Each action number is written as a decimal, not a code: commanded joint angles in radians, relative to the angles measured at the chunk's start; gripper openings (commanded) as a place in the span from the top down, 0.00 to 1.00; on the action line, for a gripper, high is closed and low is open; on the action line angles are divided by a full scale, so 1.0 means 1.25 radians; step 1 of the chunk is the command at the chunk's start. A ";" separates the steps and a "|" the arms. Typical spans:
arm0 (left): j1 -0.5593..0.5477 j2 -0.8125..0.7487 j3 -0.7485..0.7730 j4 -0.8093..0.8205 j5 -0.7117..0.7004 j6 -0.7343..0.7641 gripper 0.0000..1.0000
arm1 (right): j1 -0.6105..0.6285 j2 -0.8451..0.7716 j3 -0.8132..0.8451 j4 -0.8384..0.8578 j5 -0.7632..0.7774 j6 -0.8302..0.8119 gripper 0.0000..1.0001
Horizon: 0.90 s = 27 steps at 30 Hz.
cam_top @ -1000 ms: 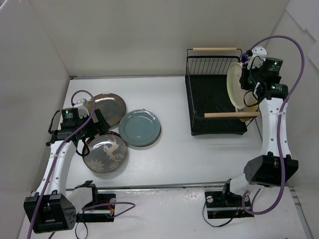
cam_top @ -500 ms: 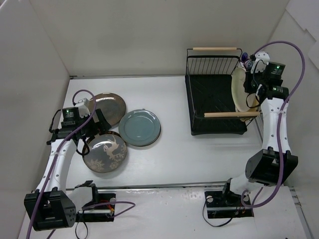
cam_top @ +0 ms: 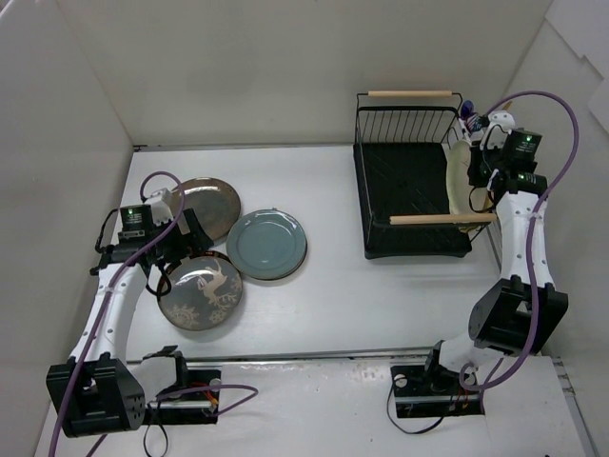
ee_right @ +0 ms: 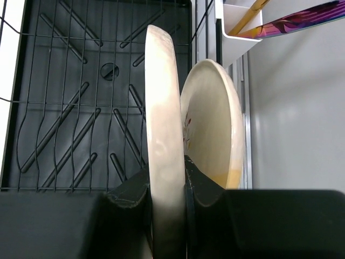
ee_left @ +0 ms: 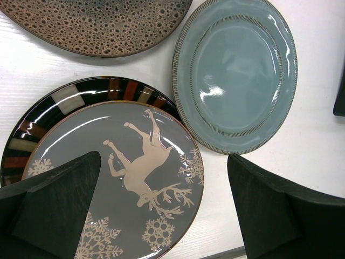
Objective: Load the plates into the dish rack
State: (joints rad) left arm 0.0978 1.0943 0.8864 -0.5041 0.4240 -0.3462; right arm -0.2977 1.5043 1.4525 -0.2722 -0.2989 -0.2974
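Nearest to me on the left, the left claw (ee_left: 161,213) hangs spread wide with nothing in it, low over a grey plate with a pale deer on it (ee_left: 137,172). That plate lies flat on top of a dark plate with a striped rim (ee_left: 32,121). Just to the right of that pair a teal plate (cam_top: 266,245) lies flat on the white table (cam_top: 333,295), and a little further back a brown speckled plate (cam_top: 205,205) lies right by it. Over on the right stands the black wire dish rack (cam_top: 404,186), a wooden handle (cam_top: 442,219) across its near end. The right claw (ee_right: 168,189) is clamped tight on the rim of a cream plate (ee_right: 161,129), which it holds upright on edge at the right side of the rack; whether its lower edge sits in the wires I cannot tell. Just beside it, nearer the rack's right wall, a second cream plate with a faint leaf mark (ee_right: 213,124) stands tilted. Beyond that are a white utensil cup (ee_right: 237,21) at the corner and the far wooden handle (cam_top: 410,93).
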 commanded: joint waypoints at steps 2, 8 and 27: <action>-0.002 0.003 0.006 0.036 0.017 0.014 0.01 | -0.015 -0.009 0.020 0.160 0.007 -0.012 1.00; -0.002 0.008 0.005 0.036 0.018 0.014 0.01 | -0.016 -0.001 -0.011 0.176 0.011 -0.019 1.00; -0.002 0.017 0.006 0.039 0.028 0.013 0.01 | -0.015 0.030 -0.053 0.178 0.002 -0.003 1.00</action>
State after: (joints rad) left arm 0.0978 1.1126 0.8860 -0.5034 0.4374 -0.3443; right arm -0.3088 1.5692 1.3689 -0.2020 -0.2890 -0.3054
